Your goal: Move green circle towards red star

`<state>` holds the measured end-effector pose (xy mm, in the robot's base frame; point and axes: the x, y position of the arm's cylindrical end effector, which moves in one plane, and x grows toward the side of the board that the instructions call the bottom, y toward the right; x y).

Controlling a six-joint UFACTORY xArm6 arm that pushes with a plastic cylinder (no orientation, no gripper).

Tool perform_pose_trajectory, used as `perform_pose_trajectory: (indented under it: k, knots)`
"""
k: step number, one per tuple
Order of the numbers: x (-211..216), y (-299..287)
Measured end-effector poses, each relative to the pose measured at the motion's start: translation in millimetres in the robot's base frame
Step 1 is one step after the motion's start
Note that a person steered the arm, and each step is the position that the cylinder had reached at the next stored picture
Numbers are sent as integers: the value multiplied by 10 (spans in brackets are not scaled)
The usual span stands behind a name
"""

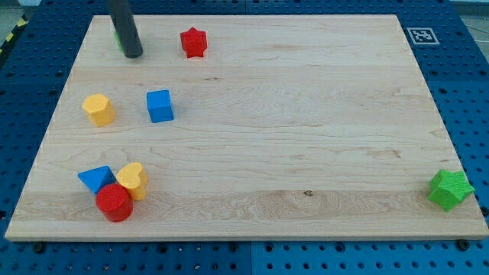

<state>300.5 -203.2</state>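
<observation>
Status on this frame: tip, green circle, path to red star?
My tip against green circle, mostly hidden behind rod. Red star to view's right. Nothing between.

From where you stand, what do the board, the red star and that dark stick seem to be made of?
The board looks like pale wood with a matte finish: grain lines and a small knot show. The red star looks like plastic, evenly coloured with a slight sheen, possibly printed. My tip ends a dark, smooth rod, maybe metal or plastic; the look leaves that open. It stands left of the star.
</observation>
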Motion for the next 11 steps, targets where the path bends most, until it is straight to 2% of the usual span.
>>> perform_pose_trajectory:
  k: [3, 5, 6, 10, 11]
  knots:
    - [222, -171]
    - [114, -526]
    - [-112, -507]
    - [-158, 7]
    - [-158, 457]
